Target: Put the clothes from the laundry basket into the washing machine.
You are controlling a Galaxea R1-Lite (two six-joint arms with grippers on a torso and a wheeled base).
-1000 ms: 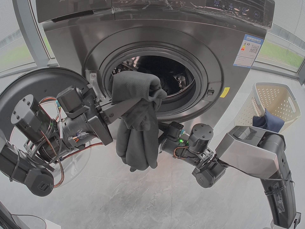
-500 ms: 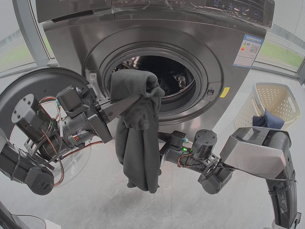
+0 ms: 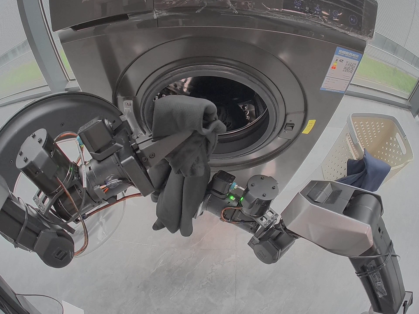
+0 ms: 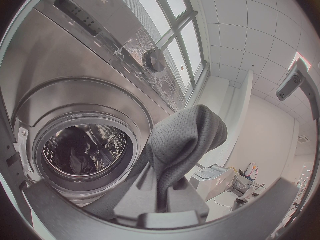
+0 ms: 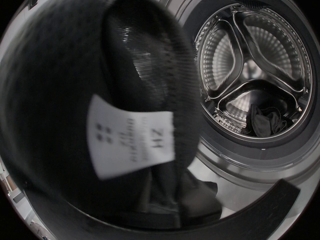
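Note:
A dark grey garment (image 3: 183,153) hangs in front of the washing machine's round opening (image 3: 227,105). My left gripper (image 3: 187,136) is shut on its upper part, level with the opening's left rim; the left wrist view has the cloth (image 4: 186,134) pinched between the fingers (image 4: 150,190). My right gripper (image 3: 201,202) sits below, pressed into the hanging lower end and hidden by it. Cloth with a white label (image 5: 130,137) covers most of the right wrist view. The steel drum (image 5: 256,67) holds a dark garment (image 5: 266,120).
The machine's door (image 3: 56,114) stands swung open at the left, behind my left arm. A cream laundry basket (image 3: 379,140) stands on the floor at the right with a blue garment (image 3: 366,171) draped over its front rim. Pale floor lies in front.
My right arm has moved up and to the left against the garment's hanging end, which now bunches higher than half a second ago. The left arm has kept still.

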